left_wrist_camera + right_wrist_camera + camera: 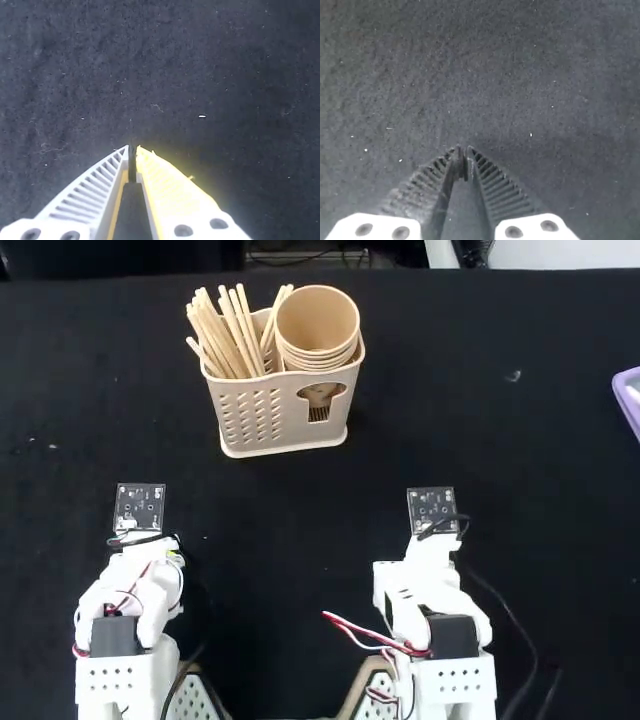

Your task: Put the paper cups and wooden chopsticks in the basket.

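You have a black bench [520, 470] spread under both arms, and it carries everything here. The left arm [125, 630] and the right arm [432, 625] sit folded at the near edge, side by side and well apart from the task's things.

At the far middle of the bench stands the basket [285, 420], a cream, perforated holder, upright, with two compartments. The paper cups [317, 328] are nested in one stack in its right compartment, mouth up, with the top rim standing above the basket wall. The wooden chopsticks [226, 335] are bundled in the left compartment, standing on end and leaning outward to the left, just beside the cups.

At the right edge of the bench you can see a sliver of a purple object [628, 400], well apart from the basket.

Your left hand [132, 151] is closed, its fingertips together with nothing between them, pointing down at bare black bench. Your right hand [462, 151] is likewise closed and holds nothing, low over the bench surface.
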